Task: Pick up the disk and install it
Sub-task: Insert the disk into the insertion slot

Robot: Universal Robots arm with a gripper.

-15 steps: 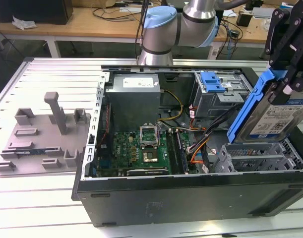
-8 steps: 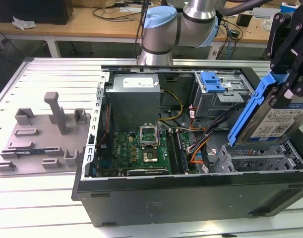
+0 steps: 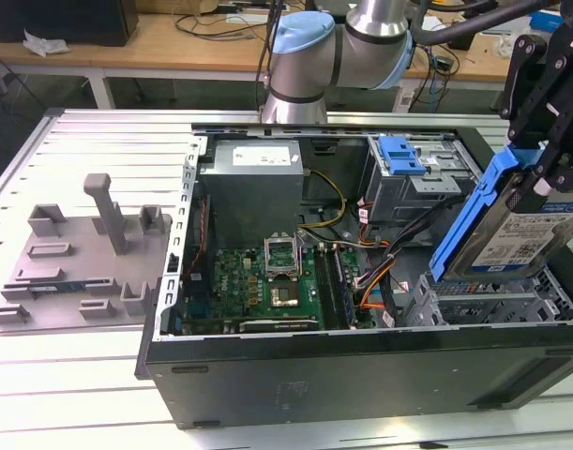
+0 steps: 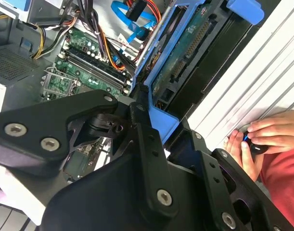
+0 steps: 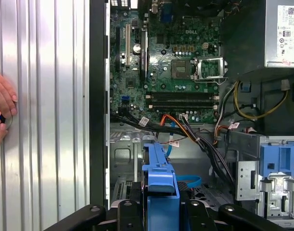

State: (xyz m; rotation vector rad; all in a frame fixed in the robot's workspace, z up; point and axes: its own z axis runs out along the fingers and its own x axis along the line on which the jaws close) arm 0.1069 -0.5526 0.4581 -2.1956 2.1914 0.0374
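The disk [image 3: 516,230], a silver-grey drive with a white label in a blue carrier bracket, hangs tilted on edge over the metal drive cage [image 3: 492,305] at the exterior view's right end of the open computer case [image 3: 361,375]. My gripper [image 3: 537,183] is shut on its upper end, black fingers clamping the blue frame. In the second wrist view the disk [image 4: 185,48] shows its green circuit side, and the gripper [image 4: 168,132] pinches the blue bracket. In the first wrist view the blue carrier [image 5: 159,180] sits between the gripper [image 5: 159,209] links, above the case floor.
The case holds a green motherboard [image 3: 267,281], a grey power supply [image 3: 258,178], loose cables [image 3: 380,272] and a bay with another blue bracket [image 3: 403,155]. A grey fixture plate [image 3: 80,253] lies at the exterior view's left. A person's hand [image 4: 267,132] rests beside the case.
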